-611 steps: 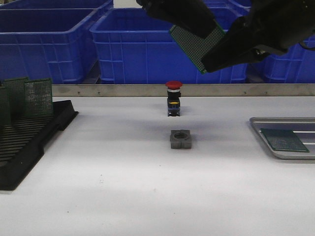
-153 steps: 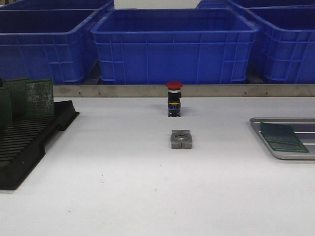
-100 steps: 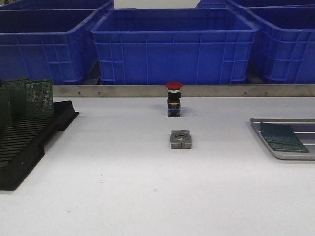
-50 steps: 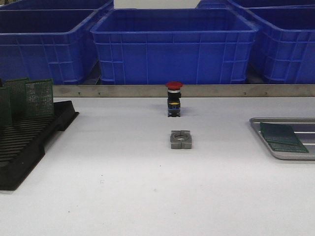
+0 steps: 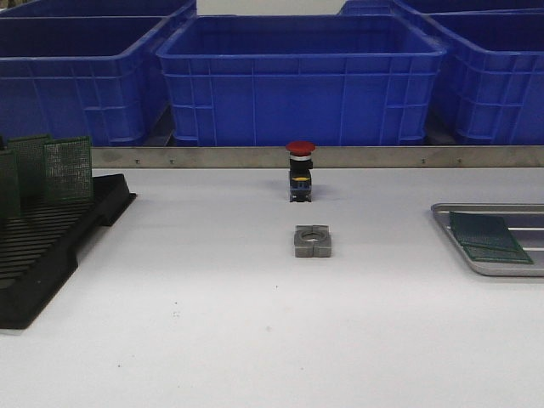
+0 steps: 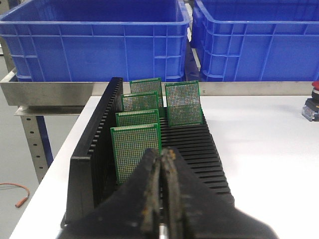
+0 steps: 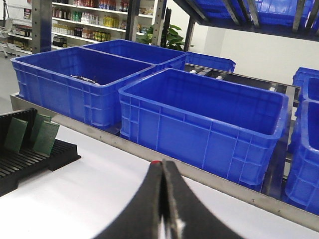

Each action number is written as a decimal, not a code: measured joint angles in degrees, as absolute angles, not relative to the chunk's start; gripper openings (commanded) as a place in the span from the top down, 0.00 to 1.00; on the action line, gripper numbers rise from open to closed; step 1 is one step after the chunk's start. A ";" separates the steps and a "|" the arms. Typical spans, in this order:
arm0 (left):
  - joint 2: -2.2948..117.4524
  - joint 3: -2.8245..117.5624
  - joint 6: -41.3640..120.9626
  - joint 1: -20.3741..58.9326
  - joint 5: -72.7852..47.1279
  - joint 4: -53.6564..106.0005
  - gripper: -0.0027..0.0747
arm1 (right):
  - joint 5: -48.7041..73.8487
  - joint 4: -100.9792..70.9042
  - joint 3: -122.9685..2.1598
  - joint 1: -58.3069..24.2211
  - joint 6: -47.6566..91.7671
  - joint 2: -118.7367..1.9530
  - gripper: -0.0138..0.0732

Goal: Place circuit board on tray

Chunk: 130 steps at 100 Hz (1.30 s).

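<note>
The silver-grey tray lies at the right edge of the table in the front view, with two green circuit boards stacked flat in it. Several more green boards stand in the black slotted rack at the table's left, also seen in the front view. My left gripper is shut and empty, drawn back well short of the rack and its boards. My right gripper is shut and empty, above the table. Neither gripper shows in the front view.
A red-capped push button stands at the table's middle back, with a grey square block in front of it. Large blue bins line the shelf behind a metal rail.
Both arms, which held a board high over the table 6 s ago, have left the front view. A second board now lies on the tray. Nothing has moved in the last 1.5 s.
</note>
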<state>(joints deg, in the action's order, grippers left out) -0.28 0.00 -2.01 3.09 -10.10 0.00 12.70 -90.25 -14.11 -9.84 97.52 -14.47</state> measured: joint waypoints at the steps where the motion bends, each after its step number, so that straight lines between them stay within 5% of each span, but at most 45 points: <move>1: -0.28 0.00 -2.01 3.09 -10.10 0.00 0.99 | 12.70 -90.25 -14.11 -9.84 97.52 -14.47 0.97; 63: -0.28 0.00 -2.01 3.09 -10.10 0.00 0.99 | 3.30 -81.34 -13.54 -9.84 93.60 -13.59 0.97; 75: -0.28 0.00 -2.01 3.09 -10.10 0.00 0.99 | 0.45 -62.24 -12.96 -8.78 77.60 -13.20 0.97; 101: -0.28 0.00 -2.01 3.09 -10.16 0.00 0.99 | 1.67 -12.74 -7.13 0.15 20.64 -10.12 0.97; 130: -0.28 0.00 -2.01 3.09 -10.29 0.00 0.99 | -0.32 0.00 1.41 4.45 -0.53 0.23 0.97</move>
